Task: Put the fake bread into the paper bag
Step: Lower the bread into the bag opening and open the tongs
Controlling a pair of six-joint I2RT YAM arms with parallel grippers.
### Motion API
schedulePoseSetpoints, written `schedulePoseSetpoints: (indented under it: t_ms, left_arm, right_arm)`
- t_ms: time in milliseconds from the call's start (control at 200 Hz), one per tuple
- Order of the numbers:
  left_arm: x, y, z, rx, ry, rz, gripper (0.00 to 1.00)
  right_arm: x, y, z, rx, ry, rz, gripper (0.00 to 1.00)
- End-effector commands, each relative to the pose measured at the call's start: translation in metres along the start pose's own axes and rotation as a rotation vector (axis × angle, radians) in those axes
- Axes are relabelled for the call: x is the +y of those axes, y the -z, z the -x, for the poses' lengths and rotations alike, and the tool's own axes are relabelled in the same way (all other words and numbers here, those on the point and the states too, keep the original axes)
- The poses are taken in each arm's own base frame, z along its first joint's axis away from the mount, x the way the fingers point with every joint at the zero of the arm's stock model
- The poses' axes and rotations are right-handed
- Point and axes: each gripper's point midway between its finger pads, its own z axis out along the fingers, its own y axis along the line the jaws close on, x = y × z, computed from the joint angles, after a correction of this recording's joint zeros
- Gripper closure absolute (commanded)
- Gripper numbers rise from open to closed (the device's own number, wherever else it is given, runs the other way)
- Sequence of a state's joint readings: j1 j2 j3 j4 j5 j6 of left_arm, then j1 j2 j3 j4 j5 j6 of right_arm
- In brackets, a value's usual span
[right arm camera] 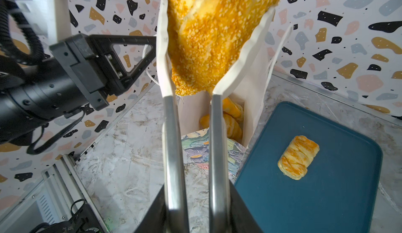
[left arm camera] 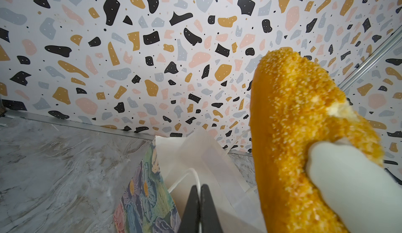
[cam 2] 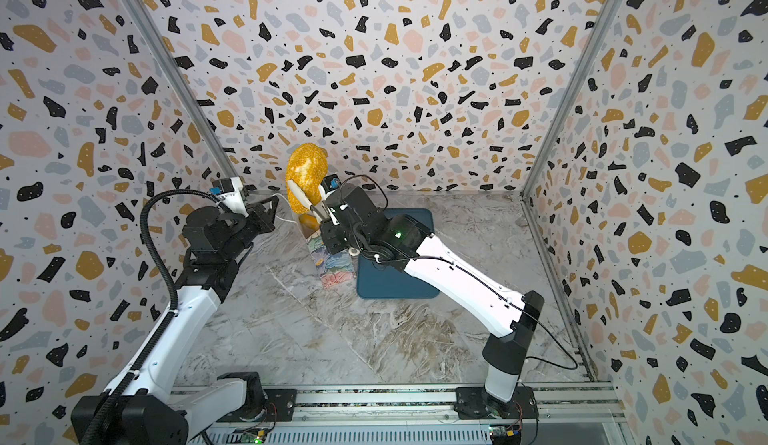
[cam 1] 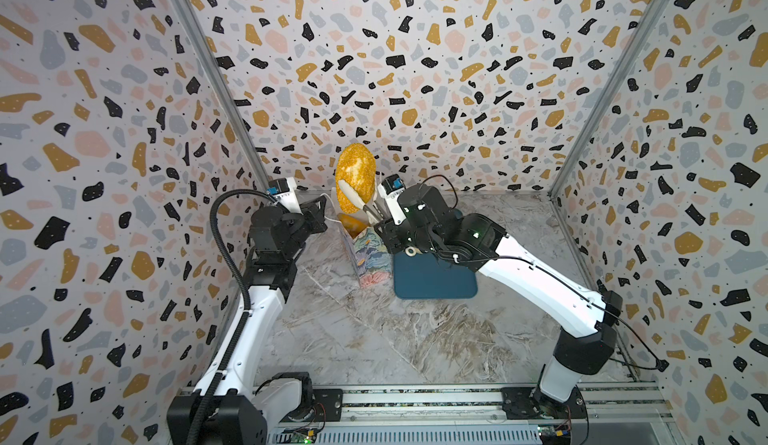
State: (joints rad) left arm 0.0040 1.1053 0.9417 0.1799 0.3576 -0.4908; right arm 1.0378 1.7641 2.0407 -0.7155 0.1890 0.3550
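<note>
Seeded loaf (cam 1: 355,177) stands tall at centre frame in both top views, its lower end right over the open mouth of the paper bag (cam 1: 368,264). White-tipped tongs (right arm camera: 174,145) pinch it on both sides, and the right gripper (right arm camera: 196,218) is clamped narrow on those tongs. Golden breads (right arm camera: 230,121) already sit inside the bag. At the bag's left edge, the left gripper (left arm camera: 199,191) is fully closed on the white cord handle (left arm camera: 196,176). Just right of the bag, a plaited pastry (right arm camera: 298,156) lies on the blue tray (cam 1: 436,281).
</note>
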Motion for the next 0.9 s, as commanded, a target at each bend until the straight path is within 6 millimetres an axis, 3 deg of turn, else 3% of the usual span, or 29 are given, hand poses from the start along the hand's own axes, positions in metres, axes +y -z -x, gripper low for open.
schedulePoseSetpoints:
  t_ms: [0, 521, 896]
  left_arm:
    - [-0.016, 0.007, 0.019, -0.066, -0.032, -0.047, 1.00]
    - [-0.015, 0.007, 0.019, -0.067, -0.034, -0.043, 1.00]
    - [-0.015, 0.007, 0.019, -0.067, -0.033, -0.042, 1.00]
  right_arm:
    - [-0.005, 0.020, 0.028, -0.086, 0.013, -0.040, 0.79]
    - [-0.027, -0.012, 0.009, -0.010, 0.075, -0.210, 0.79]
    - [-0.028, -0.019, -0.005, 0.032, 0.107, -0.261, 0.67]
